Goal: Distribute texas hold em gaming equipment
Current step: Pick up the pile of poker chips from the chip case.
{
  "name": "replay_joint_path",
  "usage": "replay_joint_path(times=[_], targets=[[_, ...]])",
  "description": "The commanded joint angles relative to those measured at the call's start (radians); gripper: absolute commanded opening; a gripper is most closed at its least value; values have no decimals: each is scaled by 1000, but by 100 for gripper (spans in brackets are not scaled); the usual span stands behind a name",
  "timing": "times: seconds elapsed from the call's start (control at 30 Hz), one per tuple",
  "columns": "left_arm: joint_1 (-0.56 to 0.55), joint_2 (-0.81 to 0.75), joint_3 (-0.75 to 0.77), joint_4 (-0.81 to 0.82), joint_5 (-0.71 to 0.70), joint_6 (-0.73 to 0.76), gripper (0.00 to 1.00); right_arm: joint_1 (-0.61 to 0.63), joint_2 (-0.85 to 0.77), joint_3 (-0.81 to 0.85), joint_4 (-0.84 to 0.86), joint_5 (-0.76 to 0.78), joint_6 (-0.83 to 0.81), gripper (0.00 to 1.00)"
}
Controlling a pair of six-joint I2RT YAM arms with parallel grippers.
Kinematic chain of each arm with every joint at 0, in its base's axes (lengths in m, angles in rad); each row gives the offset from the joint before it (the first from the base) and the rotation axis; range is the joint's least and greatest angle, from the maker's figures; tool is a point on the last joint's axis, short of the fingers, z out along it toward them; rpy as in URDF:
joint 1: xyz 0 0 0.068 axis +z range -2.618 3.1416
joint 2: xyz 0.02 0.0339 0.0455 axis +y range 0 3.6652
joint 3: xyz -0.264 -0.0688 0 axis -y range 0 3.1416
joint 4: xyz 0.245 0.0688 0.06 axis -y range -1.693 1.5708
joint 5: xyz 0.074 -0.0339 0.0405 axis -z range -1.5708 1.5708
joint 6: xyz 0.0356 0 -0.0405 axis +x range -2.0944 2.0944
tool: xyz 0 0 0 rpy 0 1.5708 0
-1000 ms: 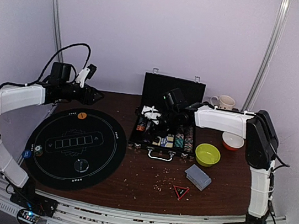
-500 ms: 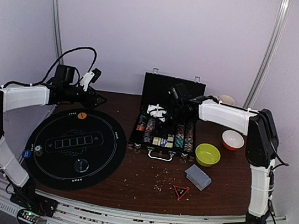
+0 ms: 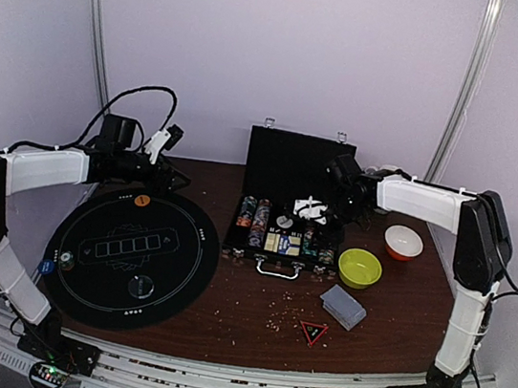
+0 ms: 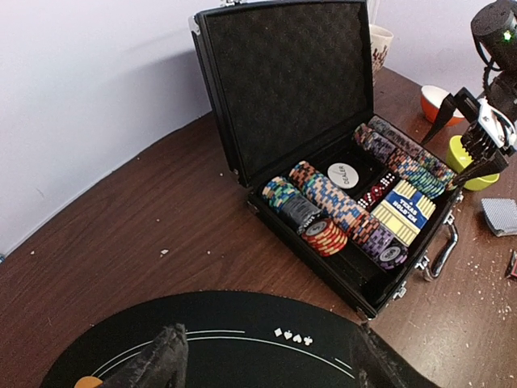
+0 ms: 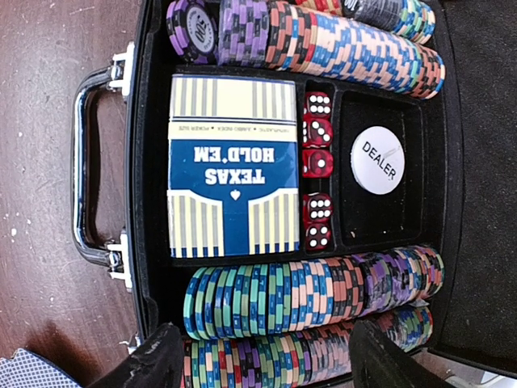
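Hovering right gripper (image 5: pixel 271 360): jaws spread wide with nothing between them, hanging over the open black case (image 3: pixel 301 154).
Right under it: from my wrist cam, the fingers frame a long row of teal, blue and purple poker chips (image 5: pixel 315 295) lying on edge in the case.
Middle of the case: blue "TEXAS HOLD'EM" card box (image 5: pixel 232 174), five red dice (image 5: pixel 317 190) in a line beside it, and a white DEALER button (image 5: pixel 377 159) in its own pocket.
Other side: a second chip row (image 5: pixel 323 40), purple at the handle end.
Left gripper (image 4: pixel 271 365): jaws wide too, empty, over the far edge of the round black mat (image 3: pixel 181 270), looking at the case from the left and well apart from it.
On the mat: orange disc (image 3: pixel 141 201) at the far rim, blue disc (image 3: pixel 46 266) at the left edge, clear disc (image 3: pixel 140 284) near the front.
Loose deck (image 3: pixel 344 306): grey-blue backs, on the bare wood in front of the case, just beside the yellow-green bowl (image 3: pixel 360 267).
Other bits: orange-and-white bowl (image 3: pixel 403 242) past the green one, red triangle (image 3: pixel 313 333) near the front edge.
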Motion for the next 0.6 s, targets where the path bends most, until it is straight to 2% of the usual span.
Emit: replay_joint_path(times=[0.0,0.57], targets=[[-4,15,24,-1,-9,37,71,-1,23,12,-47,40,-24,73],[-6,50,33,-27,-20,56,72,26,50,-3,-62,83,-49,70]])
